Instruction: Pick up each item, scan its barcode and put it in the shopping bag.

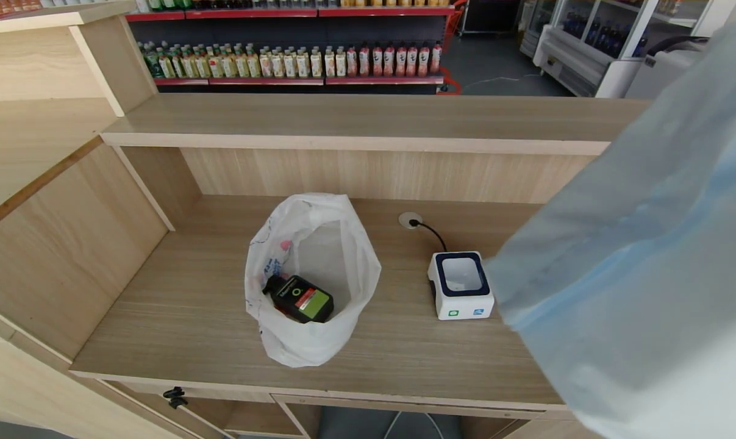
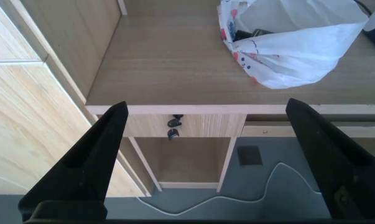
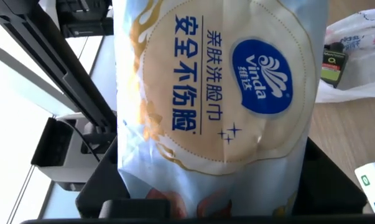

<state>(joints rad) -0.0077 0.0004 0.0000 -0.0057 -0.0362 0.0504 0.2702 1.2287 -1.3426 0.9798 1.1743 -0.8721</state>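
A soft, pale blue-and-white plastic pack (image 3: 218,106) is clamped between the dark fingers of the right gripper (image 3: 221,186), which are largely hidden behind it. In the head view the pack is cut off at the right edge, near the white box-shaped scanner (image 1: 461,286). A black bottle (image 1: 300,297) with a red and green label is seen inside the white plastic shopping bag (image 1: 319,347), partly covered by its rim. The left gripper (image 2: 207,112) is spread wide and empty, before the light wooden counter (image 1: 191,317).
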